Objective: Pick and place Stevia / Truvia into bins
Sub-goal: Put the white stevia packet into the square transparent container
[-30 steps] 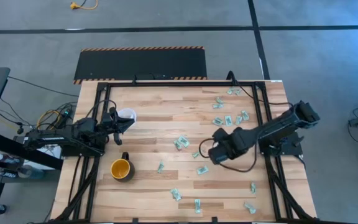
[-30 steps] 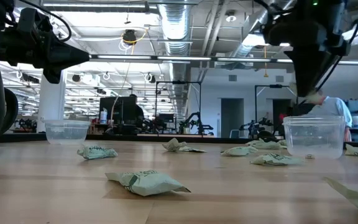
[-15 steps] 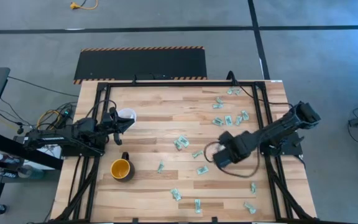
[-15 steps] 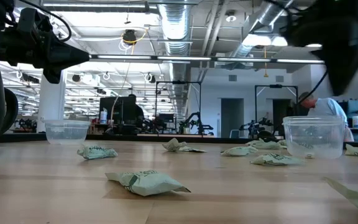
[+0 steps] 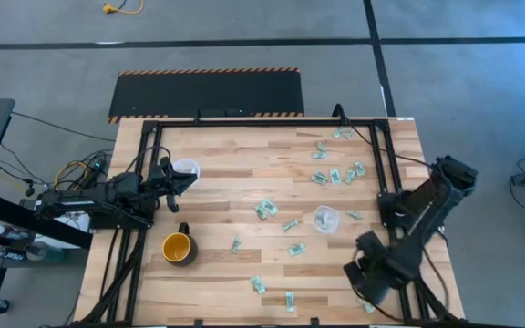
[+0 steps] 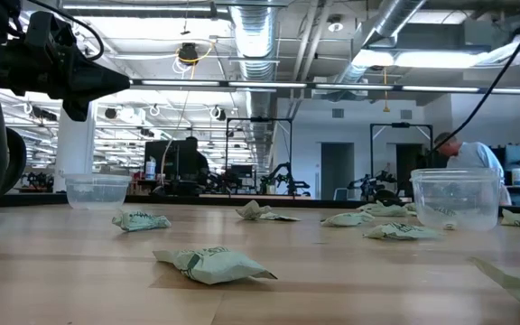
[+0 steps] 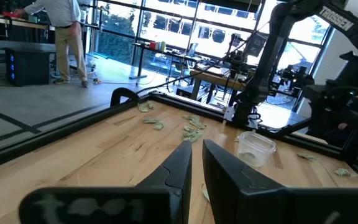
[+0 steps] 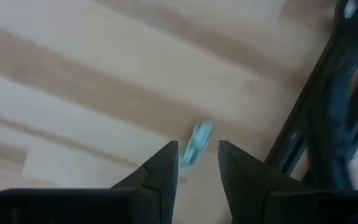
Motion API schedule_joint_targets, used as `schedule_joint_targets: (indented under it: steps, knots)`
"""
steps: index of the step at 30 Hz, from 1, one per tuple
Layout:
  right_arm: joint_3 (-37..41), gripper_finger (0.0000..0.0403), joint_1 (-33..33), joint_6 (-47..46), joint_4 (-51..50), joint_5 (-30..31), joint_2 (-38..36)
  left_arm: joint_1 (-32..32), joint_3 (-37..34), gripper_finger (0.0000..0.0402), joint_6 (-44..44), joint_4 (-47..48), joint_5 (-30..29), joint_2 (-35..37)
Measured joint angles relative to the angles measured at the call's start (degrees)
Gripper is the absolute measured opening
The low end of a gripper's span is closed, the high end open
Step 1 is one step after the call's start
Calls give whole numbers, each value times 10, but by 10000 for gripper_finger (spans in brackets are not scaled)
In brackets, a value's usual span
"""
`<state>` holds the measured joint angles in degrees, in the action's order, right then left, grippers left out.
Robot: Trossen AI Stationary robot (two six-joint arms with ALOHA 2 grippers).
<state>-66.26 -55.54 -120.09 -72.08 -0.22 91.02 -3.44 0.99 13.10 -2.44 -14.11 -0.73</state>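
Observation:
Many pale green and white sachets [image 5: 264,210] lie flat, scattered over the wooden table, with a cluster at the far right [image 5: 335,173]. One clear cup [image 5: 325,219] stands upright mid-table; another [image 5: 186,169] stands by the left arm. My right gripper [image 5: 370,273] hovers near the near right corner, pointing down and open, above one sachet [image 8: 197,138] that shows just beyond its fingertips [image 8: 197,155]. My left gripper [image 7: 196,163] waits level at the table's left side, shut and empty.
A yellow-orange mug [image 5: 179,247] stands near the left arm. A black frame rail [image 8: 328,124] runs close beside my right gripper along the table's right side. Loose sachets [image 6: 210,264] lie near the front. A person [image 6: 466,158] stands in the room behind.
My right gripper has swung from above the mid-table clear cup toward the table's near right corner, rolling about its own axis as it went and staying high. The cup stands uncovered now. A sachet has gone from my right gripper into it; no cup has moved.

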Motion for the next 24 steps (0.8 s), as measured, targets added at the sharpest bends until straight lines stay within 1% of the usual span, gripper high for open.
schedule_joint_targets:
  steps: [2,4,9,15,24]
  knots:
    - [0,109,-21,-35,13,2,9,0,0,27,0,0,0,0]
    - [0,109,-34,-49,27,2,21,0,0,27,0,0,0,0]
    - [0,109,-32,-56,69,4,58,0,0,27,0,0,0,0]
    - [0,109,-25,-51,79,-60,96,0,0,27,0,0,0,0]
    - [0,109,-24,-58,108,-73,127,0,0,27,0,0,0,0]
